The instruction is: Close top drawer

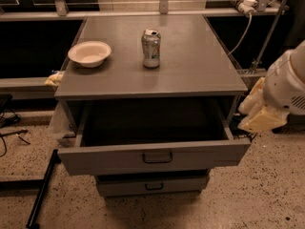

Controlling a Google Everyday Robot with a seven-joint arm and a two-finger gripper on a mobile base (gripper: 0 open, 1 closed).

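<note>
The top drawer (pixel 153 157) of the grey metal cabinet stands pulled far out, its inside dark and empty as far as I see. Its flat front faces me, with a small dark loop handle (pixel 157 157) at centre. My gripper (pixel 258 112), cream-coloured under a white arm housing (pixel 288 82), hangs at the right of the cabinet. It is close to the drawer's right front corner, a little above and outside it, not touching.
On the cabinet top (pixel 200 66) stand a drink can (pixel 151 48) and a white bowl (pixel 89 53). A lower drawer (pixel 152 185) sticks out slightly beneath. A black bar (pixel 42 190) lies on the speckled floor at left. Cables and a power strip (pixel 243 4) are at the back right.
</note>
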